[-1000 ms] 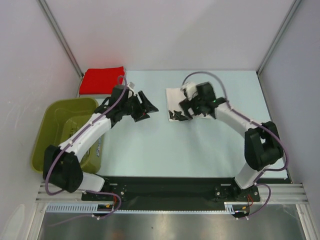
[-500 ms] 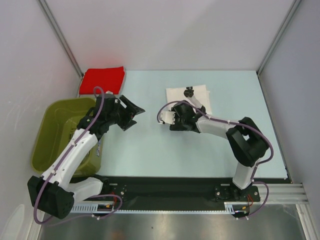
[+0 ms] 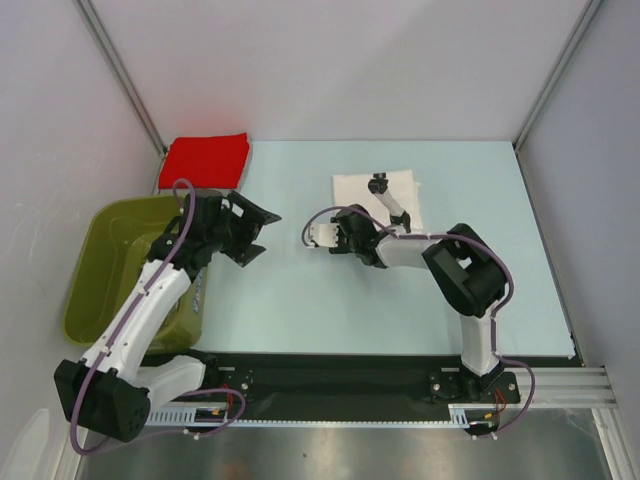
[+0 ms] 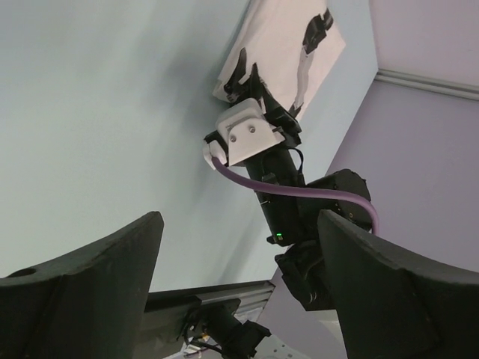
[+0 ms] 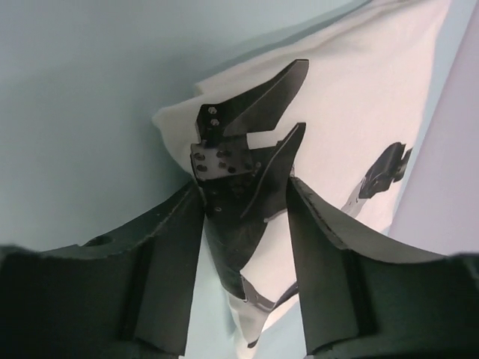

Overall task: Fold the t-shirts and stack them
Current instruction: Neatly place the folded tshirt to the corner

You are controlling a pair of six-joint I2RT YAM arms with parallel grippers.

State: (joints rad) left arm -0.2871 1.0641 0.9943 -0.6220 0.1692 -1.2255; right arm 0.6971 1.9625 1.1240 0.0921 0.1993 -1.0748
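Though flat, red tee [image 3: 205, 160]: long axis L-R; white tee [image 3: 352, 190] approx. square.

Bright, even light, faint shadows.
Behind the right pincer [image 5: 303, 93] its housing [image 5: 322, 262] is dark and blurred; ahead of it, focus is sharp.

The right arm [image 3: 400, 250] hides part of the white t-shirt [image 3: 352, 188] from above; whether the right tool [image 5: 243, 232] grips cloth is unclear

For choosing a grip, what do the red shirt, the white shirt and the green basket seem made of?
Red shirt: matte cloth, folded flat. White shirt: soft cloth, perhaps cotton, its edge rumpled. Green basket: probably hard plastic, with smooth moulded walls.
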